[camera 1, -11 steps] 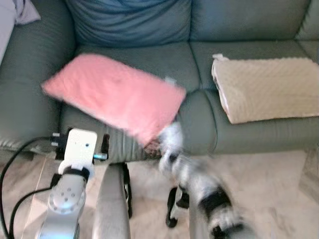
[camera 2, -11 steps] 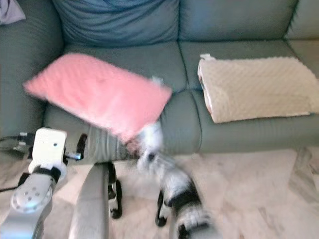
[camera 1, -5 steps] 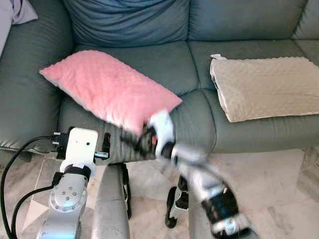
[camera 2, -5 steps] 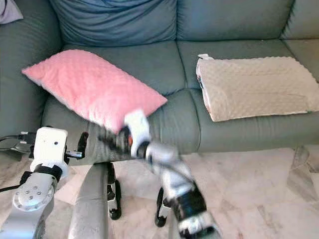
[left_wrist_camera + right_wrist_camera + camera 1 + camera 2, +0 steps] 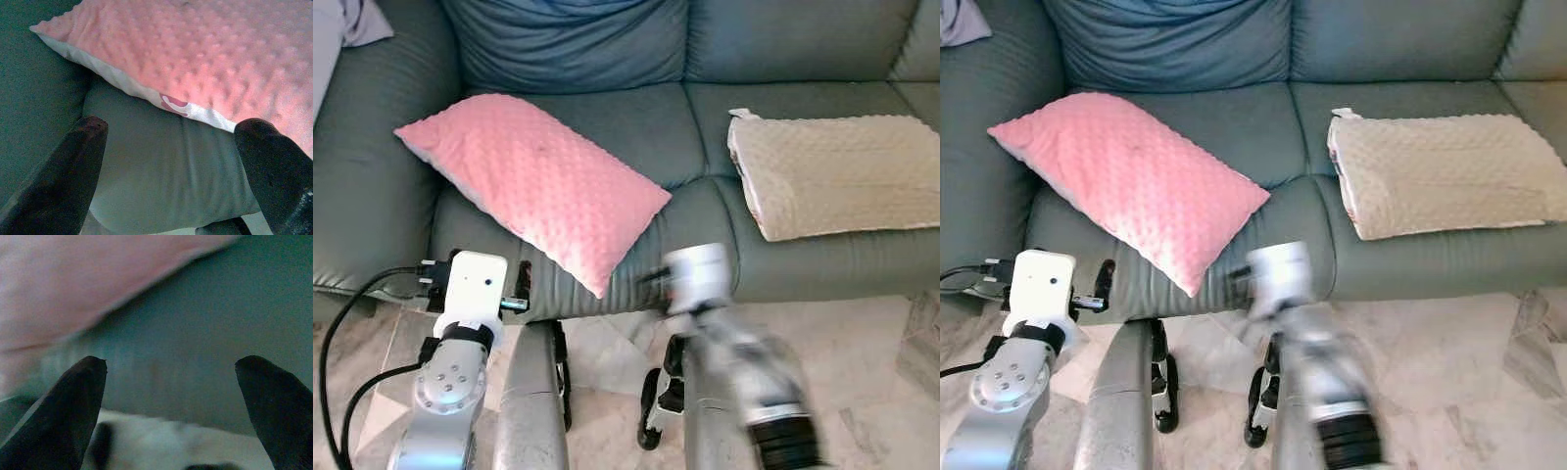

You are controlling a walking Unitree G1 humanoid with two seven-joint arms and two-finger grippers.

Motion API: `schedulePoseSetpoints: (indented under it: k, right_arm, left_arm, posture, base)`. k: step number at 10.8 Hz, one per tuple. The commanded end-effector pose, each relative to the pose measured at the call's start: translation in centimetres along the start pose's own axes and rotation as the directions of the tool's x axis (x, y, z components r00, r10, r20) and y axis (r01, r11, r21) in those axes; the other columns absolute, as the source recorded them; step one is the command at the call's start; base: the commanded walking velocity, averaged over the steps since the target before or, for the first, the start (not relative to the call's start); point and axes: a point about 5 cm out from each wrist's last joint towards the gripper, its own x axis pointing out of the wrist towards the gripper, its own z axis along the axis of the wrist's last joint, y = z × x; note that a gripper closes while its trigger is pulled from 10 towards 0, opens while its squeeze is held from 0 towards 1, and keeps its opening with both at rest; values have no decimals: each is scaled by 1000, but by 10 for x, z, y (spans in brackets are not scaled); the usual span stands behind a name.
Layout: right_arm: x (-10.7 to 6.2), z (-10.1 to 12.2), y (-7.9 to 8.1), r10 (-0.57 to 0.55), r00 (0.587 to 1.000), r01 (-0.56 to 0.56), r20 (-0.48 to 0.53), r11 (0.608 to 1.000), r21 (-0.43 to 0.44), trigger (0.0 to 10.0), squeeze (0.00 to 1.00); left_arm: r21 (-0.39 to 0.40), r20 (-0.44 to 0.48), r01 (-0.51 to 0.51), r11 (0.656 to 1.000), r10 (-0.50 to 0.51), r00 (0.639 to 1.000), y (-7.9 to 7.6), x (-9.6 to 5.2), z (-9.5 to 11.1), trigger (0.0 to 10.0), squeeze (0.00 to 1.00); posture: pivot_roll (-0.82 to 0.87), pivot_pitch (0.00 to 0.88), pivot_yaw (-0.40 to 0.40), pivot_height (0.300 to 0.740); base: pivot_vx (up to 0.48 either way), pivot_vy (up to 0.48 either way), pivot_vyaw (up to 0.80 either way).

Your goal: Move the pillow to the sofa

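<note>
Left gripper (image 5: 168, 147) at lower left of frame, fingers spread wide, holding nothing, aimed at sofa seat front under pillow edge. Right gripper (image 5: 171, 377) lower centre, blurred, fingers wide apart, empty, facing sofa front below pillow corner. Pink pillow (image 5: 533, 181) lies diagonally on left seat cushion of grey-green sofa (image 5: 705, 211), corner overhanging front edge. Beige pillow (image 5: 837, 171) on right cushion, well apart.

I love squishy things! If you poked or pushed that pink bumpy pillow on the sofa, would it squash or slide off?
The pink pillow looks puffy and dotted, so it would probably squash and flop. One corner overhangs the sofa seat edge, so a push forward might tip it off.
</note>
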Motion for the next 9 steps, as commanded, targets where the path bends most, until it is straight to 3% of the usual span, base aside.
schedulePoseSetpoints:
  k: [1,2,3,4,5,6,7,9]
  right_arm:
    - [-8,3,-31,-146,989,147,19,989,-4,10000,0]
    - [-16,13,-58,-250,967,250,51,968,5,10000,0]
    - [-21,23,-62,-252,962,250,101,968,30,10000,0]
    - [-24,44,-36,-100,964,78,246,992,96,10000,0]
    - [-25,63,-15,-4,943,-30,334,995,97,10000,0]
    - [-21,75,-3,46,926,-92,374,990,107,10000,0]
    - [-11,78,1,68,933,-109,354,989,97,10000,0]
    - [20,60,3,84,977,-107,194,988,114,10000,0]
  left_arm:
    - [-8,-14,3,1000,-4,1000,-4,0,-4,10000,0]
    - [-10,-11,5,1000,-5,1000,-5,3,-4,10000,0]
    - [-11,-7,3,1000,-3,1000,-4,5,-4,10000,0]
    - [-14,-1,0,1000,-1,1000,-5,8,-3,10000,0]
    - [-18,8,4,1000,-4,1000,-7,9,-2,10000,0]
    - [-11,17,1,1000,-1,1000,-7,10,-2,10000,0]
    - [46,52,-8,999,6,999,0,10,-1,10000,0]
    - [159,93,-55,986,41,995,30,13,-3,10000,0]
  posture:
    - [124,270,-36,616]
    - [113,259,-36,616]
    - [108,253,-37,616]
    - [101,240,-36,616]
    - [98,229,-34,616]
    - [100,224,-34,616]
    - [105,213,-33,616]
    - [129,204,-42,616]
  base:
    - [0,0,0]
    - [0,0,0]
    - [0,0,0]
    - [0,0,0]
    - [0,0,0]
    - [0,0,0]
    - [0,0,0]
    - [0,0,0]
